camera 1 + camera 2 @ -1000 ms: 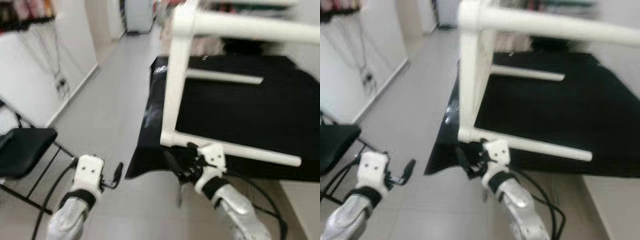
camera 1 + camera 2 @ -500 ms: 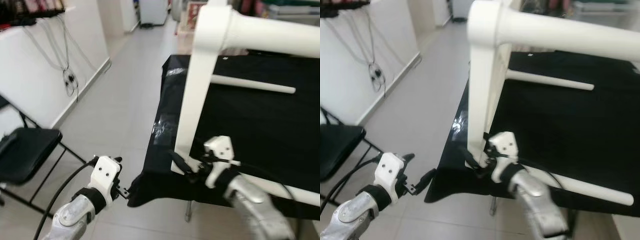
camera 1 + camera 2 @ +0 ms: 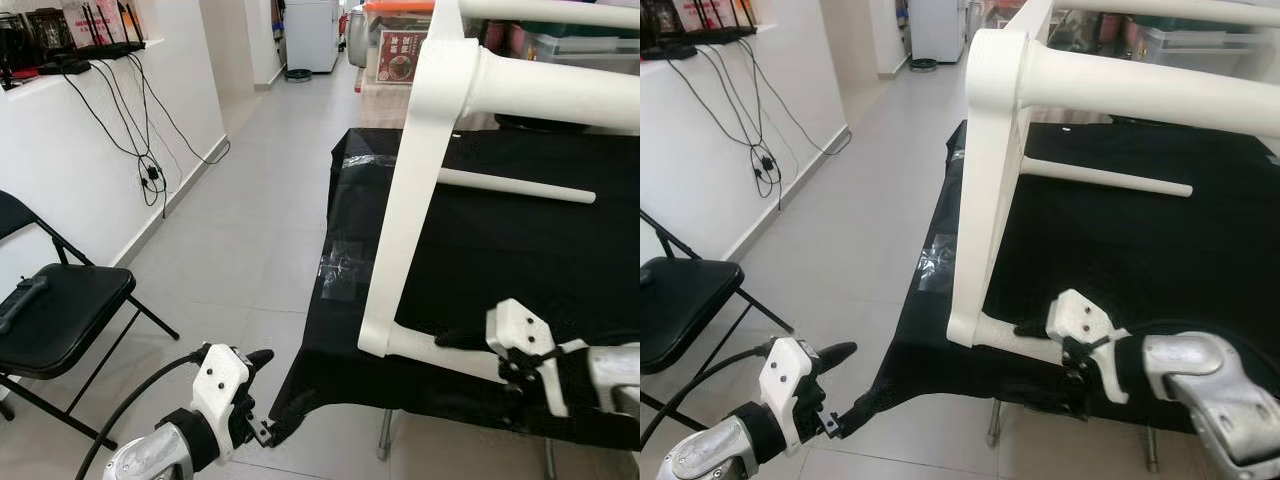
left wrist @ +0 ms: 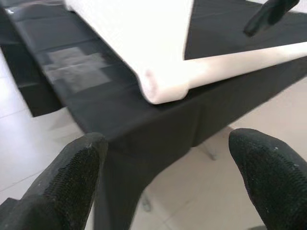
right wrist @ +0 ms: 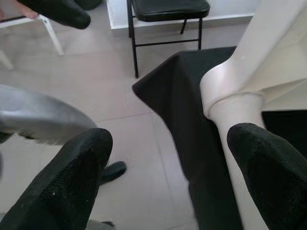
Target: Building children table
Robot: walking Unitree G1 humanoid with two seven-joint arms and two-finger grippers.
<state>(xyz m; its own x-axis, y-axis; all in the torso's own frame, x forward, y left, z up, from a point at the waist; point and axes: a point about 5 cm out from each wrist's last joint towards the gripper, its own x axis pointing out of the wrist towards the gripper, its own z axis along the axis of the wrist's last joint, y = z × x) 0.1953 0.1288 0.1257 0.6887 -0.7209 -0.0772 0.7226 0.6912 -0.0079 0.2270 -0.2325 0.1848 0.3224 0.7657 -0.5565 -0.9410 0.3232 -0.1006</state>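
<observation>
- White-painted wooden children's table frame (image 3: 405, 215): lies on its side on the black cloth-covered work table (image 3: 520, 250), one round leg running along the near edge, a flat side panel rising from the corner; its lower corner sits close to the cloth's edge.
- Right gripper (image 5: 170, 158): fingers spread wide, holding nothing; poised just beside the frame's lower round leg (image 5: 230, 139).
- Left gripper (image 4: 165, 172): fingers likewise wide apart and empty, low beside the table's draped corner, facing the frame's rounded corner.
- Black folding chair (image 3: 55, 315): stands well apart on the grey tiled floor (image 3: 240, 230).
- Risk: with neither gripper gripping, a nudge could slide the frame off the near edge; snagging the cloth would drag it too.
</observation>
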